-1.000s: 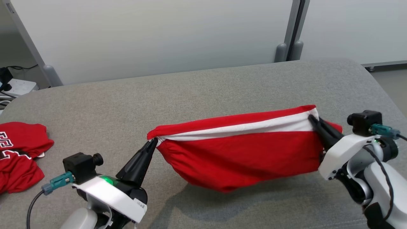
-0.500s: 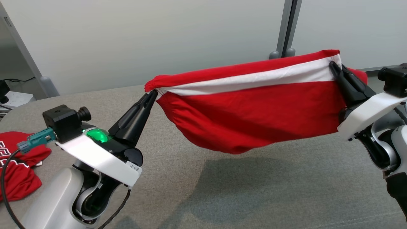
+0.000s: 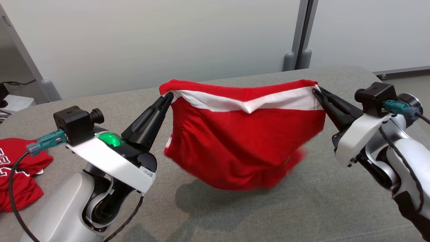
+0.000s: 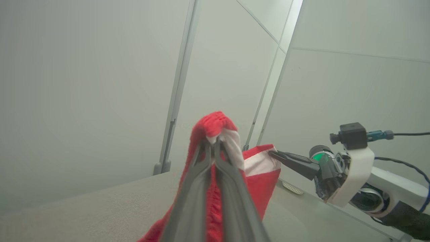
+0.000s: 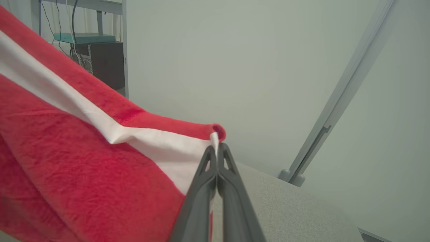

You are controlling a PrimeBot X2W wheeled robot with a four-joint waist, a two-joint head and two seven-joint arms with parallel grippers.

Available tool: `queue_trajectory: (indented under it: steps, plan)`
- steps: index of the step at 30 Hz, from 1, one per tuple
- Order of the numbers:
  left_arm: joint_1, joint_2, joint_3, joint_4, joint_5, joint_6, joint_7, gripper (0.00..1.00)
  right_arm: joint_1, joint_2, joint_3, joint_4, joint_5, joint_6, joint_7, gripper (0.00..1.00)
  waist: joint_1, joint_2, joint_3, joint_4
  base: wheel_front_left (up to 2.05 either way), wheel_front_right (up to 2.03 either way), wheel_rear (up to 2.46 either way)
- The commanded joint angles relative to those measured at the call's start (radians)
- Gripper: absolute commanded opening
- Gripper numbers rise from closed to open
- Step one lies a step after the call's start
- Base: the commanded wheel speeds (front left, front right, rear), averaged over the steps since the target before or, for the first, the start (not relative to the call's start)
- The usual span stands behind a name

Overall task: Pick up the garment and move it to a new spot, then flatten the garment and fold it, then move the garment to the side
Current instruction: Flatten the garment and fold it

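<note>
Entry: garment [image 3: 242, 148], red, with a white band [image 3: 268, 101] running along its upper edge
Location: hanging in the air over the grey fabric-covered surface [image 3: 235, 215], near the middle of the head view and throwing a shadow on the surface below
Orientation: long axis running left to right between the two grippers. The banded edge is facing up and sagging to a small dip at its middle, and the body is drooping below it as a pouch. The lower edge is blurring, so contact with the surface cannot be told
Held by: left gripper [image 3: 169, 97], its fingers clenching together on the garment's upper left corner, with red cloth bunching over the tips in the left wrist view
Held by: right gripper [image 3: 315, 91], its fingers pressing together on the upper right corner, pinching at the end of the white band
Writing: second red garment [image 3: 16, 178] lying crumpled at the surface's left edge, well apart from the held one. It is showing part of some white block lettering, cut by the frame and not readable
Label: small white sticker [image 3: 147, 173] sitting on the left wrist housing, its print too small to read
Backdrop: pale partition panels [image 3: 168, 40] standing behind the far edge
</note>
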Motion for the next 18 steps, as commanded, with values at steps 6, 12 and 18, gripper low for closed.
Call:
queue_trajectory:
  steps: [6,12,18]
  plan:
    - [-0.018,0.068,0.056,-0.146,-0.085,0.011,0.062,0.00,0.045,-0.139,-0.094,-0.133,0.208,0.001,0.021,0.00,0.0000,-0.0001,0.026,0.017,0.00,0.00,0.00]
    - [-0.015,0.110,0.090,-0.275,-0.164,0.049,0.139,0.00,0.103,-0.256,-0.314,-0.287,0.333,0.001,0.081,0.00,0.0000,-0.0001,0.082,0.025,0.00,0.00,0.00]
    - [-0.262,0.052,0.058,-0.027,-0.146,0.032,0.188,0.00,-0.100,-0.145,-0.264,-0.150,0.361,0.001,0.202,0.00,0.0000,-0.0001,0.170,0.017,0.00,0.00,0.00]
